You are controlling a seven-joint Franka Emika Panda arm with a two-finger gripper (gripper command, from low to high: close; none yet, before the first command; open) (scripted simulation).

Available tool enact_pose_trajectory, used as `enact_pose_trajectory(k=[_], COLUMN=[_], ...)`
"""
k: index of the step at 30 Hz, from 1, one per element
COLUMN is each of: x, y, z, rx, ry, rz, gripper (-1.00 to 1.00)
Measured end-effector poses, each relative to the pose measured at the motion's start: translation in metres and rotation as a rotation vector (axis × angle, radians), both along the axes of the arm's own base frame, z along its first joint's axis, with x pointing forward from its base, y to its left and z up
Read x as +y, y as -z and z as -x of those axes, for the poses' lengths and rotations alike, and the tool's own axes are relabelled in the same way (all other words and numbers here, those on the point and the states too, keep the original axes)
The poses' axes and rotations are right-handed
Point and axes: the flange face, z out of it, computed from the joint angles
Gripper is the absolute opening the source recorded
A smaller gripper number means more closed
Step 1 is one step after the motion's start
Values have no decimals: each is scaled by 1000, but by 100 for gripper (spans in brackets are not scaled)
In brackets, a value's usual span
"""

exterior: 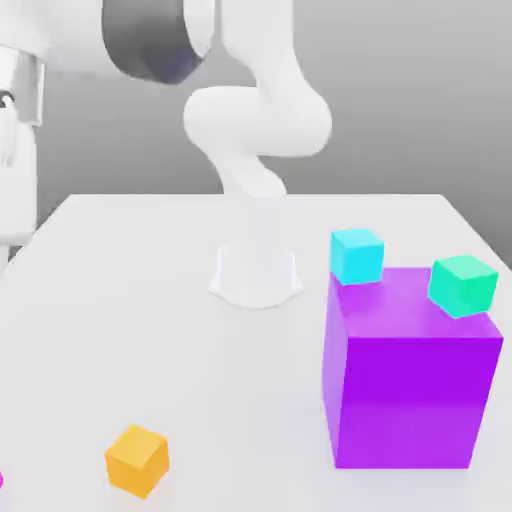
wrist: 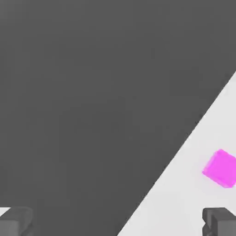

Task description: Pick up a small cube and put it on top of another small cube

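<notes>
Magenta-pink small cube [wrist: 221,168] sits near the white table's [exterior: 130,300] edge, untouched. Gripper [wrist: 118,221] spread wide, empty. Centre over it, descend square to its faces (small cyan cube [exterior: 357,256] waits on top of the big purple block [exterior: 410,385]).

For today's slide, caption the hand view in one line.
Open hand near the white table's edge, a small magenta cube ahead.

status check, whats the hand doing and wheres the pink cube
Hand open, empty. Pink cube on the table near its edge, not yet grasped. Cyan cube on top of the purple block, top clear.
</notes>
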Motion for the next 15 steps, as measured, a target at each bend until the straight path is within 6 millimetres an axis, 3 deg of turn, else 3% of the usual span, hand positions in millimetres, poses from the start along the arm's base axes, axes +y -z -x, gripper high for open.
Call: enact_pose_trajectory(k=[5, 10, 14, 15], x=[-44, -87, -96, -96], y=[88, 179, 244, 257], z=[7, 33, 40, 41], rx=[88, 176, 196, 197], ry=[201, 419, 469, 470], rz=[-77, -151, -167, -167], gripper=[0, 0, 0, -100])
